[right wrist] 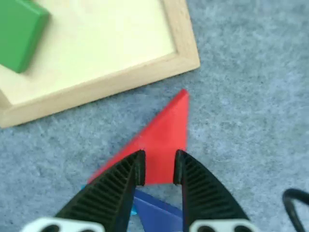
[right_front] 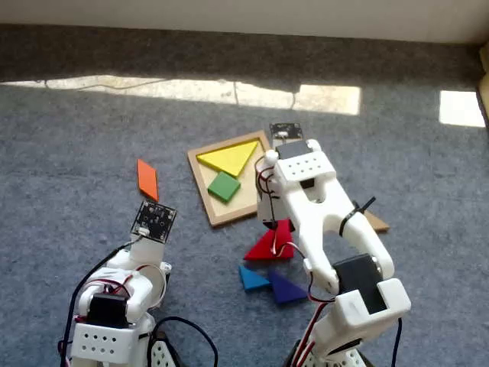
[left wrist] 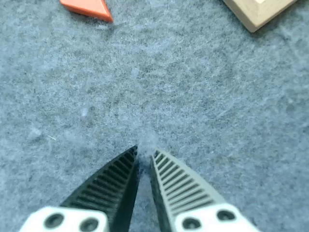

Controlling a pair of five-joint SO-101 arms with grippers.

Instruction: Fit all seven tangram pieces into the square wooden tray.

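Tangram pieces, flat and brightly coloured, spread over a grey felt-like tabletop (right_front: 69, 153). Square pale-wood tray (right_front: 199, 187) with a raised rim at centre, holding a yellow triangle (right_front: 229, 157) and a small green square (right_front: 224, 186). Orange parallelogram (right_front: 147, 180) apart, left of tray in the high view. Red triangle (right_front: 271, 245) just off the tray's near corner, with blue triangle (right_front: 252, 278) and darker blue triangle (right_front: 286, 289) beside it; tan triangle (right_front: 376, 222) farther right. Right gripper (right wrist: 159, 166), ribbed black jaws slightly parted, directly over red triangle, grasping nothing. Left gripper (left wrist: 145, 152), one black jaw and one pale, clenched on nothing above bare felt.
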